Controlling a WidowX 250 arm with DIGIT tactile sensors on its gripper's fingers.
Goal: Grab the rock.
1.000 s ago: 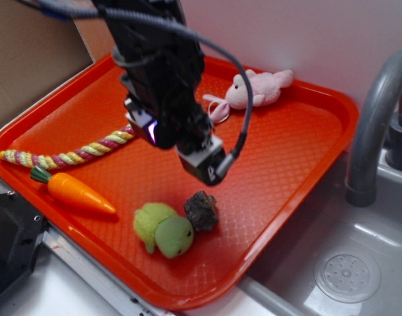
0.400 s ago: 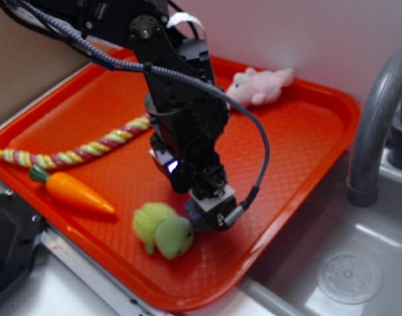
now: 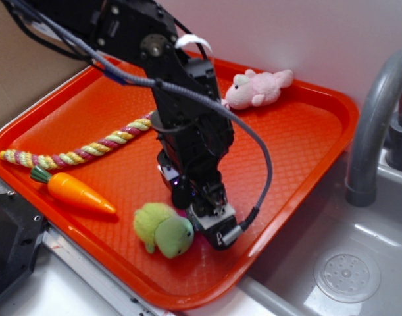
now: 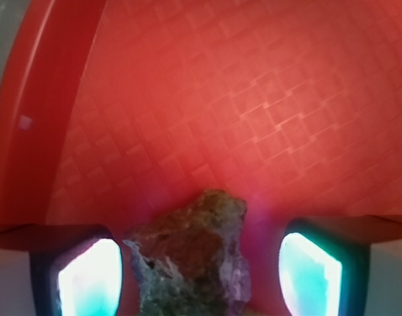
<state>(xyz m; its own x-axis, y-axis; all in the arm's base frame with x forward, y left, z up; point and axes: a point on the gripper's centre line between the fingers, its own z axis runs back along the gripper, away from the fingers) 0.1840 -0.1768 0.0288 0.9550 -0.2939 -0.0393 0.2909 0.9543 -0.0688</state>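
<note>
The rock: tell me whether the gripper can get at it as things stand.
Probably yes. In the wrist view the rock sits between the open jaws of the gripper, a gap showing on each side and nothing between. The green plush toy lies close beside it on the tray.

Tray (image 3: 306,138): orange-red, embossed diamond grid. Rock (image 4: 191,263): dark grey-brown, speckled with lighter grey and rusty patches. Hand (image 4: 199,276): black, with pads (image 4: 89,280) glowing white-cyan in the wrist view. Arm (image 3: 187,131): black, grey cable, small purple light near the wrist. Plush (image 3: 162,228): yellow-green. Carrot (image 3: 74,191): orange, green top. Rope (image 3: 75,151): twisted yellow, pink, green and white. Bunny (image 3: 256,89): pale pink. Sink (image 3: 339,263) and tap (image 3: 372,125): grey.
</note>
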